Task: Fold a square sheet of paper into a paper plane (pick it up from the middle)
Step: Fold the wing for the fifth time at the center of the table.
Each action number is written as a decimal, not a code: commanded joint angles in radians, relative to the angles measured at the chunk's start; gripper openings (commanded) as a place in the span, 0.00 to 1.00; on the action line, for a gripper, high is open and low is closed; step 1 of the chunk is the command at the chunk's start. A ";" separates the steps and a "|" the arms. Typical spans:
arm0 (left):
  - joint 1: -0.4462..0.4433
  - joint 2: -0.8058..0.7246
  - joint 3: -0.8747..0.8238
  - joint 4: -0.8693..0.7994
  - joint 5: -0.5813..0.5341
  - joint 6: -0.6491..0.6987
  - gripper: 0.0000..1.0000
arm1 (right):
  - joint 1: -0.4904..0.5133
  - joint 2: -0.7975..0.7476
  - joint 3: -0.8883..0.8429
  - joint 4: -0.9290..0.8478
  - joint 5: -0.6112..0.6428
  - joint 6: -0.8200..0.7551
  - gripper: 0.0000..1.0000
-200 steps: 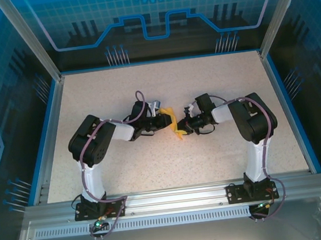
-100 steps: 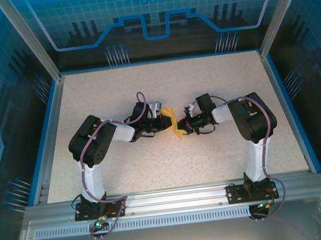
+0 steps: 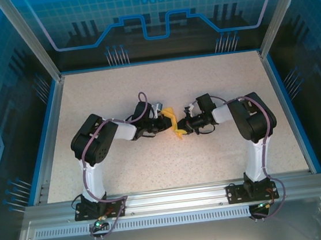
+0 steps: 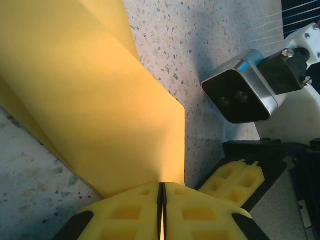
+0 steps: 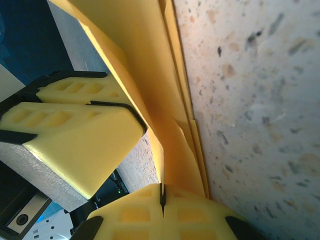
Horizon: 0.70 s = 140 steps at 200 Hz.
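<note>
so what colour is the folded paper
The paper is plain orange-yellow, clearest in the left wrist view.

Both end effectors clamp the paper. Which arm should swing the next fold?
Left, likely: left end effector pinches a broad flap of the paper; right end effector grips beside stacked layers, suiting an anchor.

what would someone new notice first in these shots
The bright folded yellow paper at the middle of the speckled table catches the eye first, pinched from both sides by the two arms. Close up, the left hand and the right hand are each shut on an edge of it, their yellow pads pressed together.
</note>
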 commanded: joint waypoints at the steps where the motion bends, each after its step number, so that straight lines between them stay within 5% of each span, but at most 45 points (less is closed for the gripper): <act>1: -0.007 0.036 0.036 -0.065 -0.037 0.042 0.12 | -0.019 0.062 -0.018 -0.066 0.039 0.038 0.00; 79: -0.032 0.060 0.158 -0.390 -0.153 0.118 0.08 | -0.020 0.003 0.011 -0.163 0.073 -0.028 0.10; 140: -0.043 0.093 0.199 -0.452 -0.170 0.120 0.08 | 0.002 -0.051 0.033 -0.277 0.123 -0.114 0.17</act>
